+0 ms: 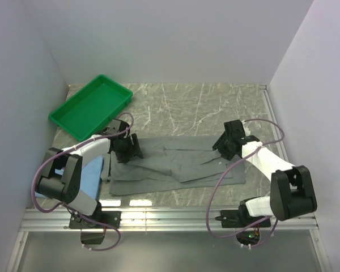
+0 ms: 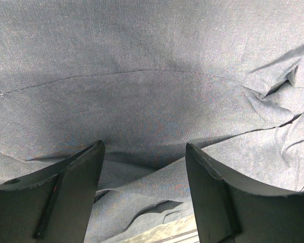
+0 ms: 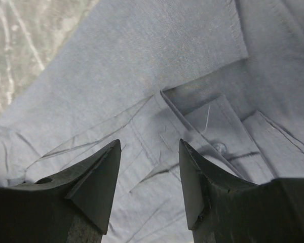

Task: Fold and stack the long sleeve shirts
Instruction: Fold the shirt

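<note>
The grey long sleeve shirt (image 1: pixel 175 164) lies spread across the middle of the table, partly folded, with sleeves and creases on top. My left gripper (image 1: pixel 130 148) hovers low over its left end. In the left wrist view that gripper (image 2: pixel 144 149) is open, with grey cloth (image 2: pixel 152 91) filling the view under its fingers. My right gripper (image 1: pixel 224 144) is over the shirt's right end. It is open (image 3: pixel 149 144) above a placket with a small button (image 3: pixel 219 148). The light blue shirt (image 1: pixel 93 175) lies folded at the left, partly under the left arm.
A green plastic tray (image 1: pixel 90 106) stands at the back left, close to the left arm's elbow. White walls enclose the table on three sides. A metal rail (image 1: pixel 170 218) runs along the near edge. Bare marble tabletop (image 1: pixel 192 105) lies behind the shirt.
</note>
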